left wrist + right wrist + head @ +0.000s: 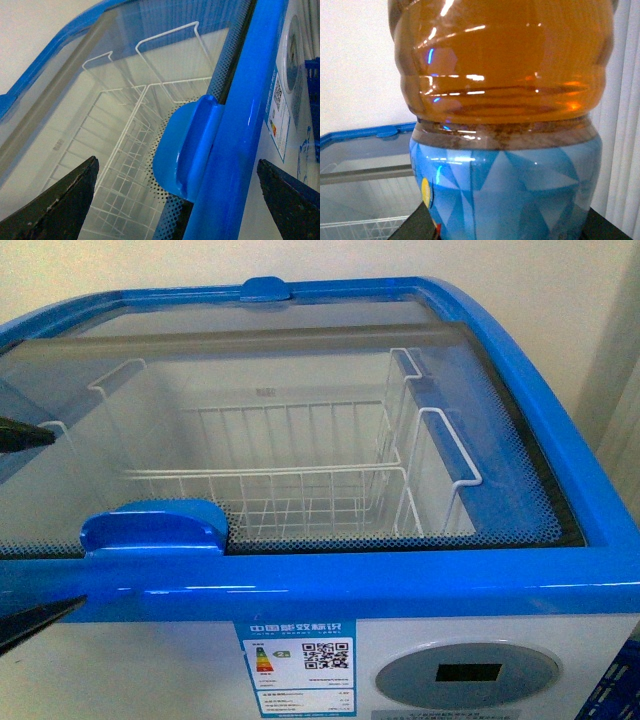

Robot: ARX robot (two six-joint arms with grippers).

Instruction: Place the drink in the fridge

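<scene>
Here my spread left gripper (176, 162) hangs near the blue plastic handle (195, 135); glass lid (300, 370) covers the blue-rimmed white fridge (480, 580); right gripper (507, 227) clamps amber drink bottle (500, 75).

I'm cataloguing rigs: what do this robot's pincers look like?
Left pincer: two flat, matte black wedge-shaped fingers, edges scuffed with pale specks. Right pincer: only black finger corners show. No cables, markings or arm links visible.

Bright, even, cool-tinted indoor light, with soft focus and noise throughout. Glare streaks on fridge (300, 590) rim and glass lid (70, 390). Highlights speckle the close, slightly blurred bottle (500, 100).
</scene>
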